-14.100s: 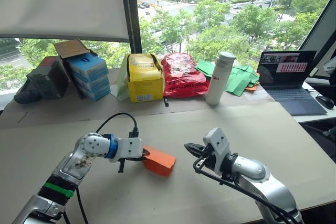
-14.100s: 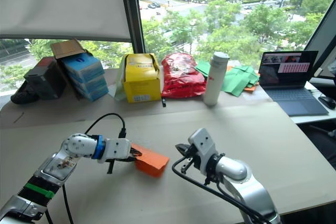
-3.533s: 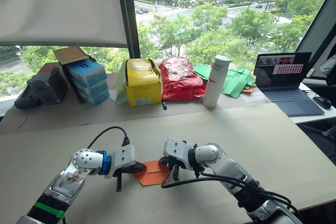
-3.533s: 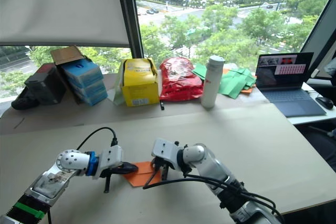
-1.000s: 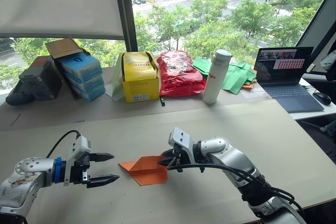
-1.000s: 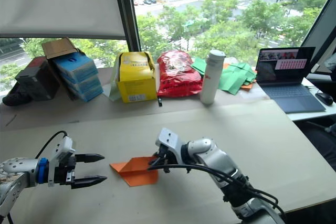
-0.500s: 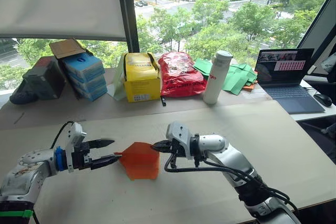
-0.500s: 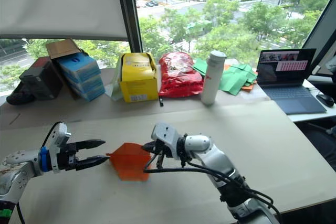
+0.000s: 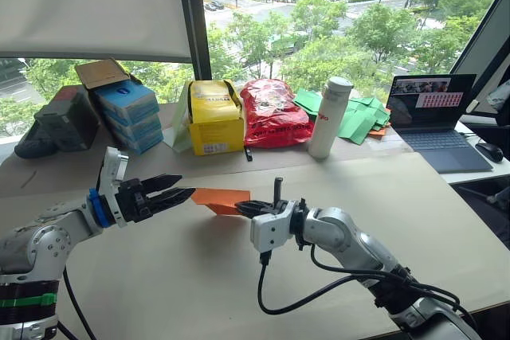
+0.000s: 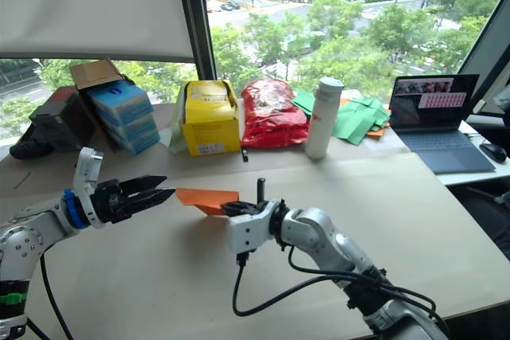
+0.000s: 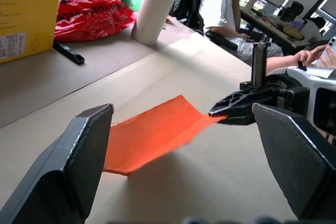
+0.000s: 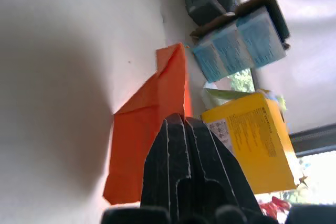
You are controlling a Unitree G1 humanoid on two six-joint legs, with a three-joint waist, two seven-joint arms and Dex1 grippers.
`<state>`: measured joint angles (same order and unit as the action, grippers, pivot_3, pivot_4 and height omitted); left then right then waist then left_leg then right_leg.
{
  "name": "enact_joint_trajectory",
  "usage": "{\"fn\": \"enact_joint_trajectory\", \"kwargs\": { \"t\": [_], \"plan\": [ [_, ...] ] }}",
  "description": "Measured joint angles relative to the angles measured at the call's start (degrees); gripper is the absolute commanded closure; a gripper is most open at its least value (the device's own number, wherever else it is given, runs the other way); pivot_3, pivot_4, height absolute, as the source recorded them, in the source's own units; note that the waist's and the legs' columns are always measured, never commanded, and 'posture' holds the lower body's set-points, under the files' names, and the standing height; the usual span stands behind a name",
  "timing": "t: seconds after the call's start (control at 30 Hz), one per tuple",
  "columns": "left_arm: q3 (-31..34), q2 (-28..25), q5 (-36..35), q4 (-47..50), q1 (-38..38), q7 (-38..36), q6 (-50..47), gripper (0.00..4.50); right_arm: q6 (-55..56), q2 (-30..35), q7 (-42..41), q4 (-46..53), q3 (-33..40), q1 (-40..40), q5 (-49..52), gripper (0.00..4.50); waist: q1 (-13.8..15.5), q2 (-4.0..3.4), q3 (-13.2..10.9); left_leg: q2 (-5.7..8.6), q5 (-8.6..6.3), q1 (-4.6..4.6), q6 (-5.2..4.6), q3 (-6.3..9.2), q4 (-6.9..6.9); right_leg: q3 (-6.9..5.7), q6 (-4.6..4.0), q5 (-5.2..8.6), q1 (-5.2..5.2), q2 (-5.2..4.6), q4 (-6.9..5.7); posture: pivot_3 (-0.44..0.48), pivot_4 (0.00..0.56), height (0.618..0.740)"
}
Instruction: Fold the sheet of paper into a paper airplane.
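While pinched, sheet of paper (image 9: pixel 219 197) in right hand (image 9: pixel 241 207)

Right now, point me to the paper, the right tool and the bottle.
paper (image 9: pixel 217 196), left eye view, flat orange top face.
right tool (image 9: pixel 241 209), left eye view, fingertips shut on the paper's edge.
bottle (image 9: pixel 327 120), left eye view, white body.

Sheet of paper (image 9: pixel 219 197) thin, matt orange; tabletop (image 9: pixel 398 197) matt beige; red bag (image 9: pixel 275 115) crinkled glossy plastic

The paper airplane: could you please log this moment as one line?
paper airplane: lifted off table | right gripper: shut on its edge | left gripper: open, at its tip
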<state>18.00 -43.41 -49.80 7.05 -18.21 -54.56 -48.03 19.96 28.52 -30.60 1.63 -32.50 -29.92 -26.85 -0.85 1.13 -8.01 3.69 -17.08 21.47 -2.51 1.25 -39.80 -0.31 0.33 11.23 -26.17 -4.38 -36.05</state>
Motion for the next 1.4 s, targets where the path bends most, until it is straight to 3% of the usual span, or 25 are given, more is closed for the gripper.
{"fn": "enact_joint_trajectory", "kwargs": {
  "t": [0.3, 0.6, 0.83, 1.0, 1.3, 1.4],
  "plan": [
    [-3.6, -1.3, 0.7, 4.1, 0.3, 1.0, -2.0, 0.00, 4.1, 0.2, -7.1, -3.0, -2.1, 2.2, 3.2, 4.46, -0.2, 0.03, 0.0, -0.07, 0.05, -0.10, 0.07, -0.02, 0.00, 0.46, -0.02, 0.01, 0.05, 0.09, -0.05, 0.000, 0.150, 0.740],
    [-5.0, -3.0, 2.8, 4.3, 1.0, -1.6, -0.9, 0.00, 0.8, 0.6, -13.0, -0.8, 1.1, 3.8, 9.0, 1.52, 0.1, 0.03, 0.0, -0.06, 0.04, -0.10, 0.05, -0.02, -0.01, 0.46, -0.01, 0.01, 0.06, 0.07, -0.04, 0.000, 0.150, 0.740],
    [-7.6, -7.6, 6.9, 2.7, 3.0, -9.2, 2.8, 0.00, -25.1, -2.1, -22.4, 11.5, 6.5, 4.1, 29.1, 1.52, -0.1, 0.06, 0.0, -0.15, -0.01, -0.09, -0.02, -0.03, -0.01, 0.49, -0.02, 0.00, 0.05, 0.08, -0.04, 0.000, 0.150, 0.740],
    [-8.5, -10.9, 10.0, 0.2, 2.6, -13.9, 6.1, 0.00, -39.7, -6.0, -21.6, 10.9, 7.8, 0.4, 32.5, 1.52, 0.1, 0.06, 0.0, -0.12, -0.02, -0.09, -0.05, -0.02, 0.00, 0.46, -0.03, 0.00, 0.04, 0.06, -0.04, 0.000, 0.150, 0.740],
    [-13.4, -10.8, 13.4, -1.8, -0.7, -17.1, 8.3, 0.00, -41.6, -8.3, -20.4, 3.8, 2.9, 0.4, 27.7, 4.39, 0.1, 0.07, 0.0, 0.02, -0.04, -0.03, -0.08, -0.05, -0.04, 0.26, 0.01, -0.01, 0.01, 0.03, -0.03, 0.000, 0.150, 0.740],
    [-14.3, -10.8, 14.0, -2.0, -1.2, -18.2, 8.5, 0.00, -43.2, -7.6, -20.5, 2.4, 1.4, 0.5, 26.0, 4.46, 0.0, 0.07, 0.0, 0.00, -0.03, -0.03, -0.07, -0.05, -0.03, 0.21, 0.00, -0.01, 0.00, 0.04, -0.04, 0.000, 0.150, 0.740]
  ]
}}
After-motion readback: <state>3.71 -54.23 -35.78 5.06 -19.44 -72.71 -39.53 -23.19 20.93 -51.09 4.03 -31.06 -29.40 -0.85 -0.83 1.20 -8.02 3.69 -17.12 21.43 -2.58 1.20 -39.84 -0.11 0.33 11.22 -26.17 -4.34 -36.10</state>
